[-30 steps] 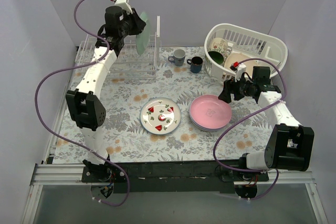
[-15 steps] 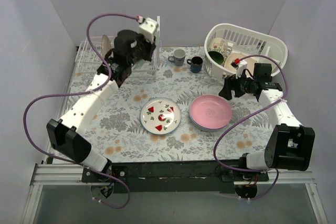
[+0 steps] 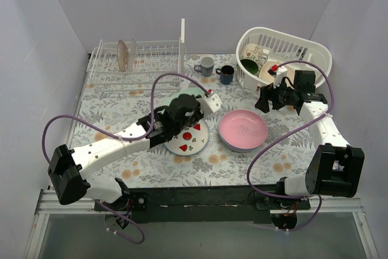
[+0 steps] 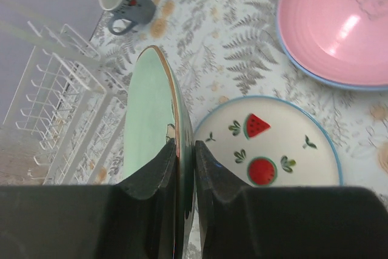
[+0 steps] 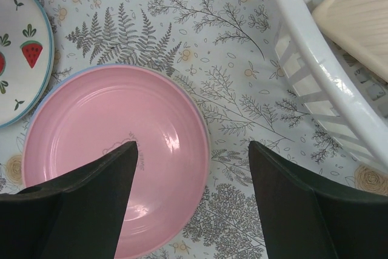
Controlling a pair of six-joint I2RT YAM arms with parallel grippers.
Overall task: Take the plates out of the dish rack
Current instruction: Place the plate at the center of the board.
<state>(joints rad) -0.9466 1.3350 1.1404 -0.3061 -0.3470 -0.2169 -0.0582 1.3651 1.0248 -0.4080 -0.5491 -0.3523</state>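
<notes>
L gripper (image 4: pixel 185 150) clamped on pale green plate (image 4: pixel 148 113): rim pinched btwn jaws, plate on edge, sticking out toward 12 o'clock in wrist view, above watermelon plate (image 4: pixel 267 144). Brown plate (image 3: pixel 125 56) upright in dish rack (image 3: pixel 151 50), table's 11 o'clock. R gripper (image 5: pixel 191 147) jaws wide apart, holding nothing, above pink plate (image 5: pixel 115 150).

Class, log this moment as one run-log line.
left pincer: shut on pale green plate, by watermelon plate | right pincer: open over pink plate | dish rack: brown plate inside
</notes>
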